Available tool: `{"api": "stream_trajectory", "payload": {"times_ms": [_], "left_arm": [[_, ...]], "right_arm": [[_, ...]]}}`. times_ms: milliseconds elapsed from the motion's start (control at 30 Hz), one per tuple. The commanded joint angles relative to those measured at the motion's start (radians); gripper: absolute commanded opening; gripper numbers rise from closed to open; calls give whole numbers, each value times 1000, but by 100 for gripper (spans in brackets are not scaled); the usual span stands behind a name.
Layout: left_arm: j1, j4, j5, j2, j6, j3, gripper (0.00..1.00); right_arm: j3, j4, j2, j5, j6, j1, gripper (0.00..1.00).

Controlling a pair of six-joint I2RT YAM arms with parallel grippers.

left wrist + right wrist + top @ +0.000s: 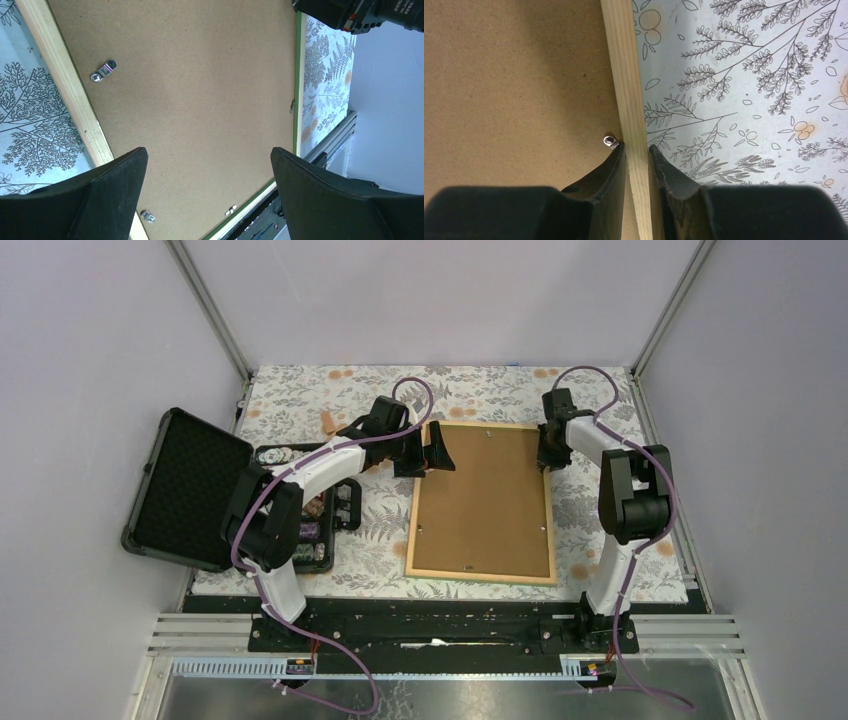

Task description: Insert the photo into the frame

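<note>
Now my right gripper (636,150) pinches the frame (626,75) by its wooden rail at two o'clock, a metal clip (609,141) just beside one finger. It lies back-up mid-table, holding the backing board (485,495). My left gripper (425,452) hangs spread wide at eleven o'clock, and the chip case (185,490) stands open at nine.

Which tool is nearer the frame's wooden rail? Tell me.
Right. The right tool straddles the frame's right rail; the left tool hangs open above the backing board near the far-left corner.
</note>
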Motion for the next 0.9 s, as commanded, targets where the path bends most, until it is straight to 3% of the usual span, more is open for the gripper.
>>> {"api": "stream_trajectory", "payload": {"times_ms": [0, 100, 267, 700, 867], "left_arm": [[4, 43, 23, -37, -1, -1, 99], [4, 43, 22, -38, -2, 0, 99], [5, 43, 24, -42, -2, 1, 99], [4, 46, 28, -48, -2, -2, 99], [5, 45, 29, -48, -3, -3, 99]], "right_arm": [[-12, 17, -111, 11, -55, -8, 28], [-28, 9, -152, -23, -35, -8, 40], [-57, -6, -166, -43, -31, -9, 46], [-17, -27, -45, -15, -37, -1, 49], [-12, -18, -12, 6, -34, -1, 45]]}}
